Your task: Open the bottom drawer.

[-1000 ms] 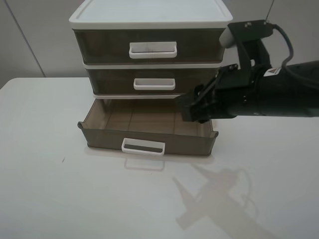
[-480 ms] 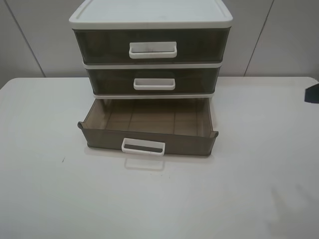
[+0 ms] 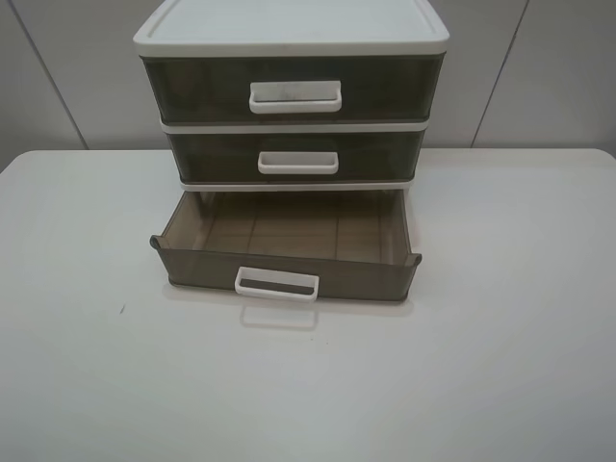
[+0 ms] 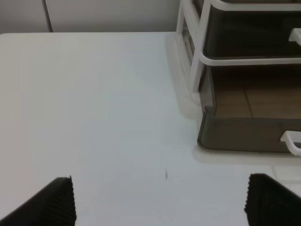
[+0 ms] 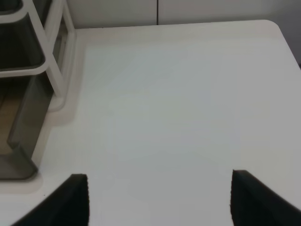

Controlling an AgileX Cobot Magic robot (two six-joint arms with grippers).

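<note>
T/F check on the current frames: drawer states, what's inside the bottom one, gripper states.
1. The bottom drawer is pulled out. True.
2. The middle drawer is pulled out too. False: it sits flush in the cabinet.
3. The bottom drawer holds a tool. False: only its bare ribbed floor shows.
4. The left gripper is open, holding nothing. True.
5. The right gripper grips the bottom drawer's handle. False: it is open, over bare table.
</note>
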